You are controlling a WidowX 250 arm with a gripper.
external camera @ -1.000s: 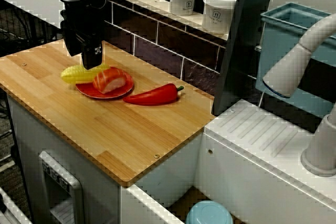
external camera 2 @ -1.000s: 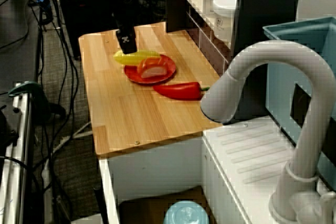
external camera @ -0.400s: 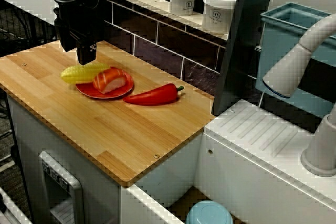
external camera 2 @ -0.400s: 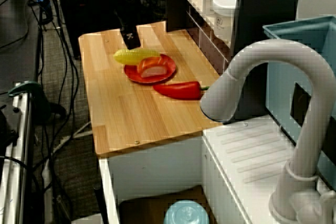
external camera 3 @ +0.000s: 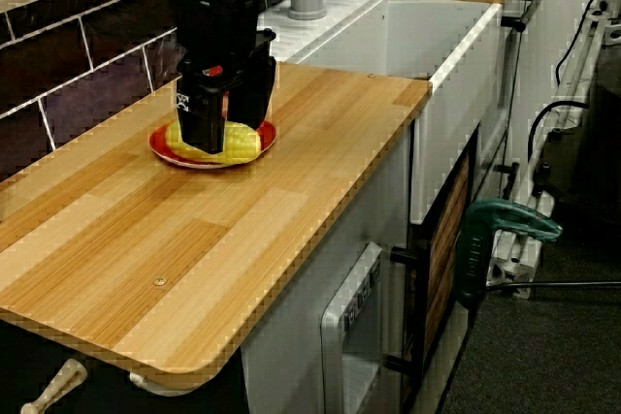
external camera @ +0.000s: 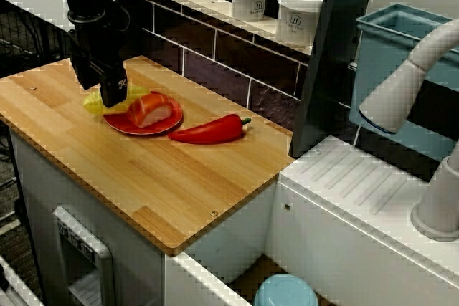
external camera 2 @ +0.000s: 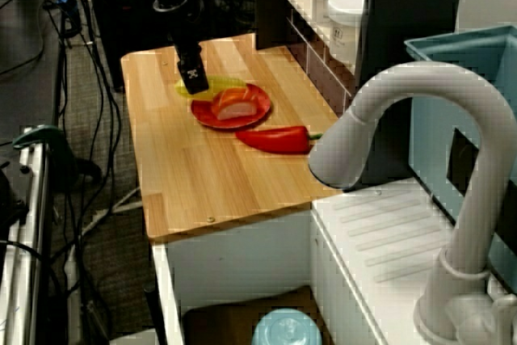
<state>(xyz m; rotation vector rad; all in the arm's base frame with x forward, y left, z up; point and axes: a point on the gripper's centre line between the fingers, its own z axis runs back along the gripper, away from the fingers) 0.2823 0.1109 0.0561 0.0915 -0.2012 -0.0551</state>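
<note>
Corn cob (external camera 3: 241, 142) lies across the edge of the red plate (external camera: 123, 124) on the wooden counter (external camera: 150, 177), just beside a piece of salmon sushi (external camera: 152, 109), while the gripper (external camera 3: 226, 131) stands low over it, jaws spread to either side, a red pepper (external camera: 208, 131) nearby.

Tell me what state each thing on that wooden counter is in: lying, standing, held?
hand: low at the corn; open
corn: lying on its side at the plate's edge
red plate: flat on the counter
salmon piece: lying on the plate
red pepper: lying on the counter, beside the plate
two white jars: upright on the ledge, lids on
</note>
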